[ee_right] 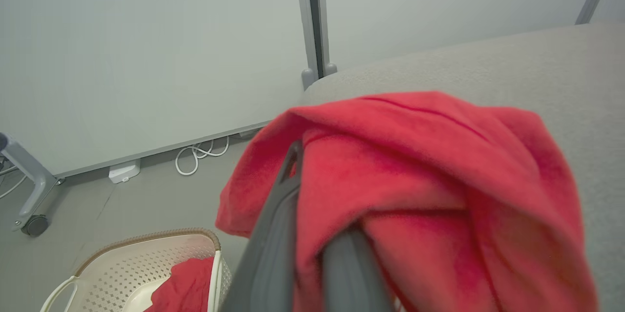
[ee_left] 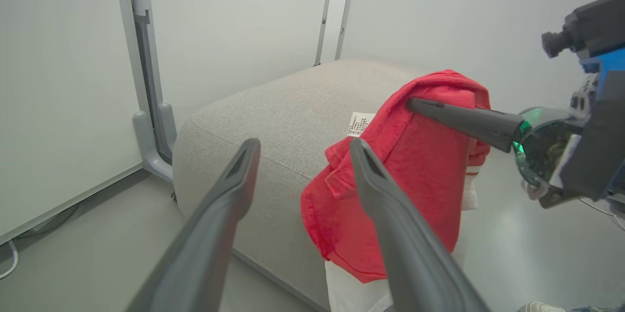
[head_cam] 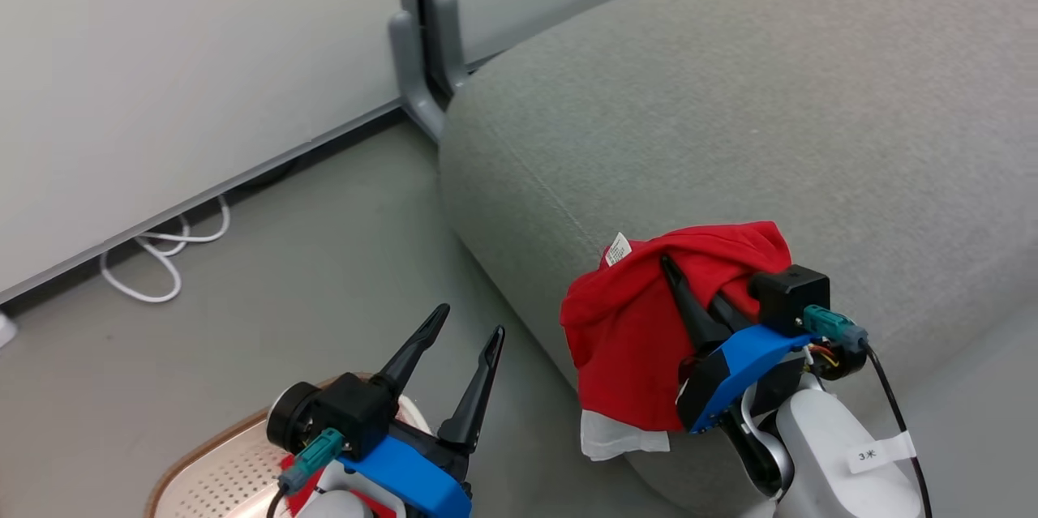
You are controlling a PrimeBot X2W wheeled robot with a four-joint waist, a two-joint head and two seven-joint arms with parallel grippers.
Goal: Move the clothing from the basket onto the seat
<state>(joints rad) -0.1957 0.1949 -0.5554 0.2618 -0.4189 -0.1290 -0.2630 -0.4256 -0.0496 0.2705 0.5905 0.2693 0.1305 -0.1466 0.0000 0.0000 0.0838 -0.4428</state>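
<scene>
My right gripper (head_cam: 688, 281) is shut on a red garment with white parts (head_cam: 628, 331), held over the front edge of the grey seat (head_cam: 770, 96). The cloth drapes over the fingers and hangs down the cushion's side, its white tag up. In the right wrist view this garment (ee_right: 420, 170) covers part of the right finger. My left gripper (head_cam: 469, 323) stands open and holds nothing, above the cream basket (head_cam: 215, 465) at the lower left. A plain red garment (ee_right: 188, 285) lies inside the basket (ee_right: 136, 260). From the left wrist, the open fingers (ee_left: 234, 180) point toward the hanging garment (ee_left: 415, 170).
A grey partition post (head_cam: 426, 48) stands on the floor by the seat's far corner. A white cable (head_cam: 166, 254) lies looped along the wall base. A caster leg (ee_right: 29, 195) and a small white box (ee_right: 124, 171) sit on the grey floor by the wall.
</scene>
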